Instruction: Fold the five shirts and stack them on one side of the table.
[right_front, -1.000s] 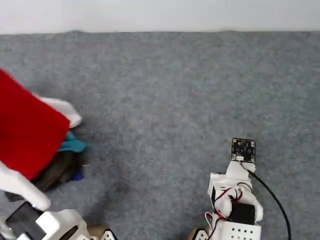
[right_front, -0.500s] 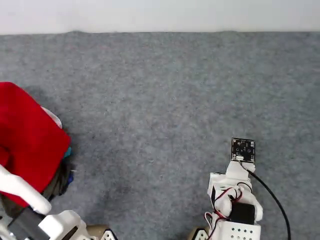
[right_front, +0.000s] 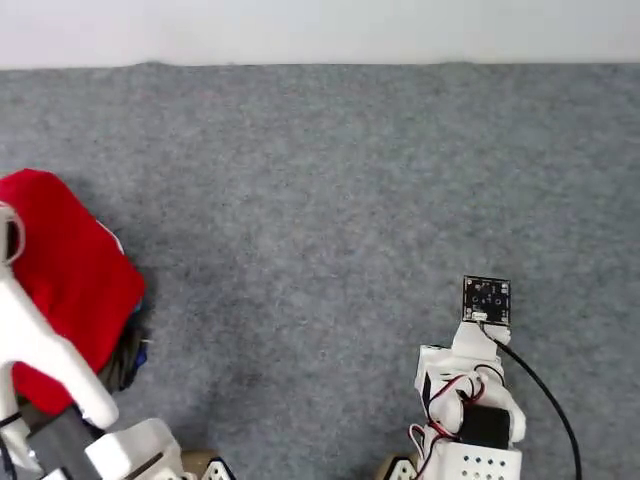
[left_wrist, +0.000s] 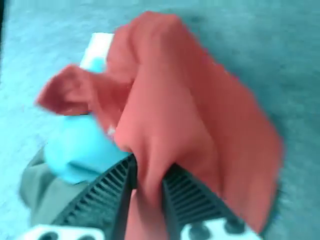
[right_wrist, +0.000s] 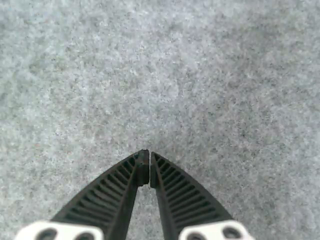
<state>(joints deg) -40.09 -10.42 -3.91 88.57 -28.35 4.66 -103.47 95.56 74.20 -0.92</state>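
Red shirt (right_front: 70, 270): count 1. It is bunched and held up by the left claw, hanging over the shirt pile in front of the left arm (right_front: 45, 355). A small pale patch on its cloth in the left wrist view is too blurred to read.

Shirts under the red shirt, counted in the left wrist view:
- turquoise shirt (left_wrist: 80, 150), 1, sticking out at its edge
- white shirt (left_wrist: 97, 47), 1, a corner showing past its far fold
- olive shirt (left_wrist: 45, 195), 1, lowest, under the turquoise one

Total told apart: 4. A blue sliver (right_front: 146, 346) shows just beside the red shirt's lower edge; cannot tell if it is a separate shirt.

Left claw (left_wrist: 148, 167): clamped on a fold of the red shirt, with cloth pinched between the ribbed jaws.

Right claw (right_wrist: 145, 170): closed with tips meeting, holding nothing, over bare mat. The right arm (right_front: 470, 400) is well apart from the red shirt.

Arms: 2. Claws: 2.
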